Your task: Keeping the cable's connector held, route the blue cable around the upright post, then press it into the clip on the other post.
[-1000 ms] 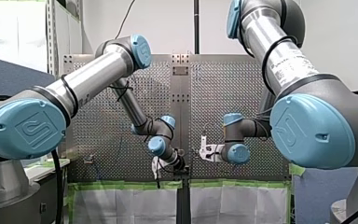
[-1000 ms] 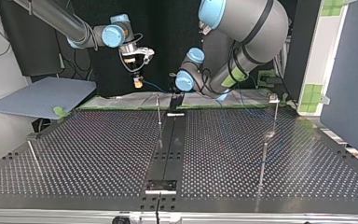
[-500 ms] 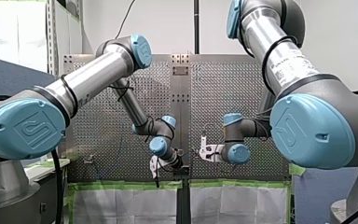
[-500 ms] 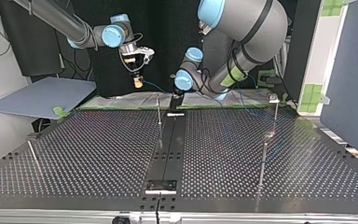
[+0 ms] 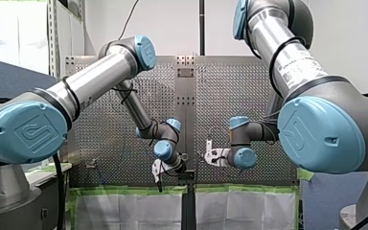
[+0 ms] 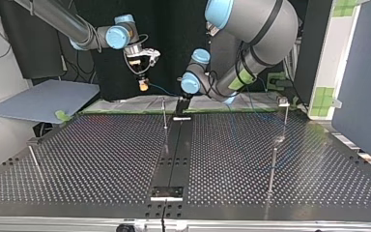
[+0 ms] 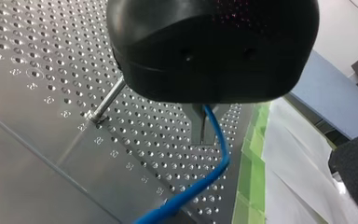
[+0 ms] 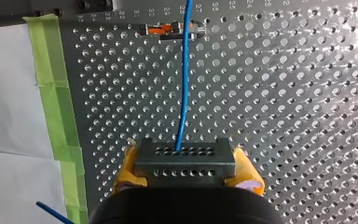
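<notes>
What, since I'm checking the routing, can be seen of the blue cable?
The blue cable is thin and smooth-jacketed. One end enters the dark perforated connector clamped in my right claw between yellow pads; from there it runs straight above the perforated table, crossing an orange-and-metal clip. Elsewhere it passes through my left claw, between its metal fingers, then bends down toward the table.

Blue cable (image 8: 183,93) cut off by both wrist views' edges; a loose end shows at the right wrist view's lower left.
</notes>
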{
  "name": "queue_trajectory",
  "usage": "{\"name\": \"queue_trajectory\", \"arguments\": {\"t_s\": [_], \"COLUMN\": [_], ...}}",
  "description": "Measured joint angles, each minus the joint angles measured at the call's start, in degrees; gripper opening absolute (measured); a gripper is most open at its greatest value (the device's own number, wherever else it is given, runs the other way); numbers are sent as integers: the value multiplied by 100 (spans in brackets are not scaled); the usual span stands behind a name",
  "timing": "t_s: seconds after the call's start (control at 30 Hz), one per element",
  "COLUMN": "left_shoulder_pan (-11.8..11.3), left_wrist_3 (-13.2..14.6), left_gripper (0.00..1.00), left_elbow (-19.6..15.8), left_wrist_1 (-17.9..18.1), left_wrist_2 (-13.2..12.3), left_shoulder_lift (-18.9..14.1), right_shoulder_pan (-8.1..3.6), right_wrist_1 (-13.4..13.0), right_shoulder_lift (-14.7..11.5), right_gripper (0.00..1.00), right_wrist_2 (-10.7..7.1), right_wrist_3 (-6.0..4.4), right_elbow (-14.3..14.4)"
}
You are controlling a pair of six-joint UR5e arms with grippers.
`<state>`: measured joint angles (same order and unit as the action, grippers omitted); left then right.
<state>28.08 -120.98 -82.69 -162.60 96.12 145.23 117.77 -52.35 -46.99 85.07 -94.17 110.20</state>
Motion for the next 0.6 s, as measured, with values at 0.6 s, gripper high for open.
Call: {"name": "queue_trajectory", "arguments": {"t_s": [0.6], "left_shoulder_pan": [202], "left_wrist_3": [149], "left_gripper": [0], "left_elbow": [-182], "left_wrist_1": [429], "left_wrist_2": [441], "left_shoulder_lift": [-21], "right_shoulder_pan": [-4], "right_wrist_1": [135], "right_shoulder_lift": [148], "right_gripper": [0], "right_wrist_2": [256], "right_wrist_3": [174], "right_elbow": [13]}}
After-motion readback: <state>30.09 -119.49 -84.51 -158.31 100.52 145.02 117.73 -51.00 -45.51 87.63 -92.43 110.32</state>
